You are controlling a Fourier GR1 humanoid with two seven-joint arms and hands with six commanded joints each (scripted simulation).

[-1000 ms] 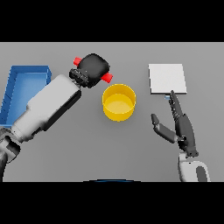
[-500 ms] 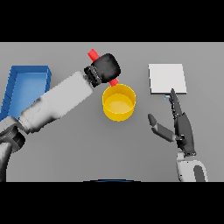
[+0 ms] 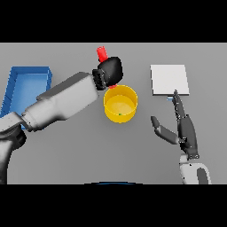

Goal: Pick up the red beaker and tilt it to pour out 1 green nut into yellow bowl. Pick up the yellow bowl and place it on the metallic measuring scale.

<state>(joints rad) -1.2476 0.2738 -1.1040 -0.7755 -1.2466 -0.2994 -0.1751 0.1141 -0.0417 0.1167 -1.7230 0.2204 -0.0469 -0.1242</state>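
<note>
Left hand tips the red beaker over the yellow bowl; right hand idle beside the scale.

The left hand (image 3: 111,71) has its fingers curled tight around the red beaker (image 3: 102,53), holding it tilted just above the far left rim of the yellow bowl (image 3: 119,112); one red end sticks out on the far side of the hand and a sliver of red shows at the bowl's rim. A small green nut (image 3: 119,115) lies inside the bowl, on its floor. The bowl stands on the grey table (image 3: 88,150) near the middle. The flat metallic scale (image 3: 169,79) sits to the right and farther back, apart from the bowl. The right hand (image 3: 184,128) hovers near the scale's near edge, fingers straight, thumb spread. A blue tray (image 3: 27,77) lies at the far left.
</note>
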